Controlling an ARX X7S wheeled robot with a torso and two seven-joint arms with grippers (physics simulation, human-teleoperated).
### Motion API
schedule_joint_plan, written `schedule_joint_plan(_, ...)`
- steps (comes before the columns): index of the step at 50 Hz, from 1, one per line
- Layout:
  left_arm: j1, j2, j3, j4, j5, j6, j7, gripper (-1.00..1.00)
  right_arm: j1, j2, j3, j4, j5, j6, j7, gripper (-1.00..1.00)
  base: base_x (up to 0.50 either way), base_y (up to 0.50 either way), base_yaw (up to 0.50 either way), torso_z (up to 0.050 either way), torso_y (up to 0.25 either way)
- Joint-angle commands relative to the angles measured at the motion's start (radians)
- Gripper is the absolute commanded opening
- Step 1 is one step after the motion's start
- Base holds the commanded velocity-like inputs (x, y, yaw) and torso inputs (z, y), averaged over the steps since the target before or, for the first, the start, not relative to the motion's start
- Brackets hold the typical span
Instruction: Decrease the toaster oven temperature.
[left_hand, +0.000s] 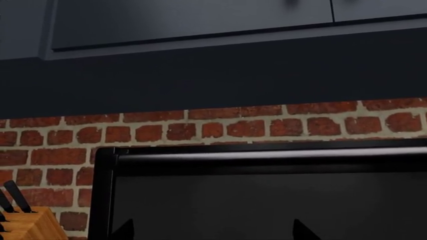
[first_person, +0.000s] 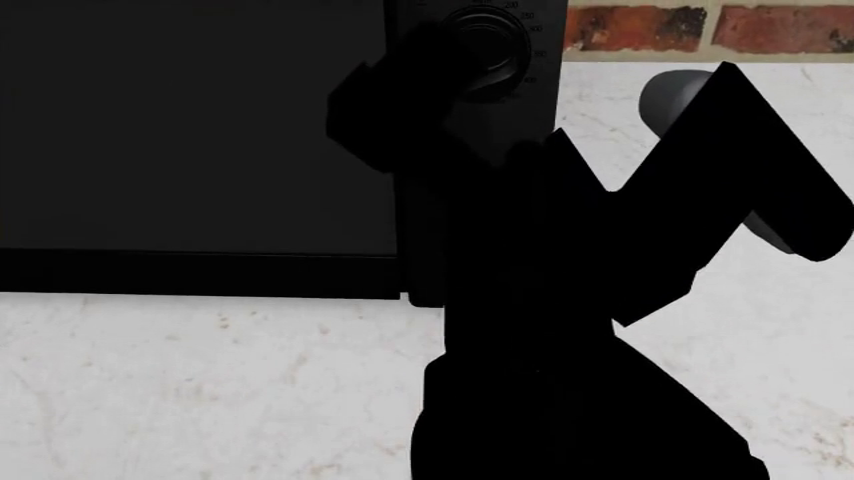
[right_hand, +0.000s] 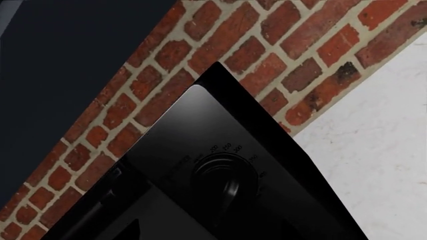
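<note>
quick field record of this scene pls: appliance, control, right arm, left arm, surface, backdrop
appliance: large matte black toaster oven with wide dark door
control: round black knob, white dial marks around it
right arm: black, reaching at the knob; claw state cannot be told
left arm: claw tips face the door, apart from it
surface: white marble counter
backdrop: red brick wall

The oven (first_person: 187, 130) stands against the brick wall (first_person: 667, 25), closing the left and back. Bare worktop (first_person: 200, 380) lies open before it and to its right. A knife block (left_hand: 30, 225) stands just beside its left, under low cabinets (left_hand: 187, 22).
</note>
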Motion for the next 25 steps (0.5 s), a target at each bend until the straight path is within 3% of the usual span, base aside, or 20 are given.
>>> schedule_joint_plan(1,0.006,-0.008,-0.002,-0.001,-0.003,0.005,-0.007,1.0,-0.007,-0.025,0.007,0.069,0.036,-0.008,-0.044,1.0,0.0,0.0,0.0,0.0,0.0)
schedule_joint_plan(25,0.007,-0.02,0.018,-0.022,0.004,0.022,-0.019,1.0,-0.017,-0.064,0.018,0.179,0.084,-0.01,-0.119,1.0,0.0,0.0,0.0,0.0,0.0)
